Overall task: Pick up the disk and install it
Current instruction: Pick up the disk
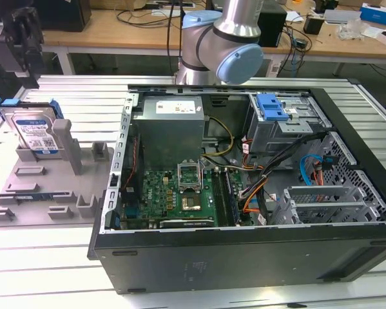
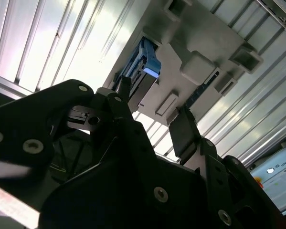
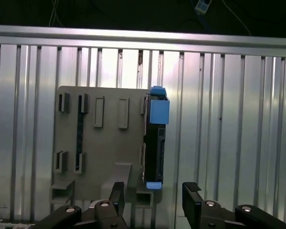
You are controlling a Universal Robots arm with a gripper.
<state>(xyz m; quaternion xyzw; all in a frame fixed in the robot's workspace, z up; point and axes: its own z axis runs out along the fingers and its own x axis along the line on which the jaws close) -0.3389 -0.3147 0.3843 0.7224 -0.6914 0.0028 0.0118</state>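
Jaws were wide apart on my gripper (image 3: 154, 190), nothing pinched between the fingers (image 3: 117, 193); I was hanging above the grey holder tray (image 1: 51, 193), which lay just beside the open computer case (image 1: 244, 264) on the exterior view's left; the disk (image 1: 35, 132) was standing on its edge in a slot of that tray, label side showing in the exterior view, blue carrier bracket wrapped round it; in the first wrist view I was looking down its thin edge, and it lined up with the gap between my fingers, but I wasn't touching it; the second wrist view caught the blue end of it past my fingertips too; tray and case both sat on the ribbed aluminium table (image 1: 70, 96); the case had its side off, so you could see the green motherboard (image 1: 180, 193), the grey power-supply box (image 1: 170, 125) and a blue latch (image 1: 272, 106) on the drive cage; my arm (image 1: 228, 32) stood behind the case.
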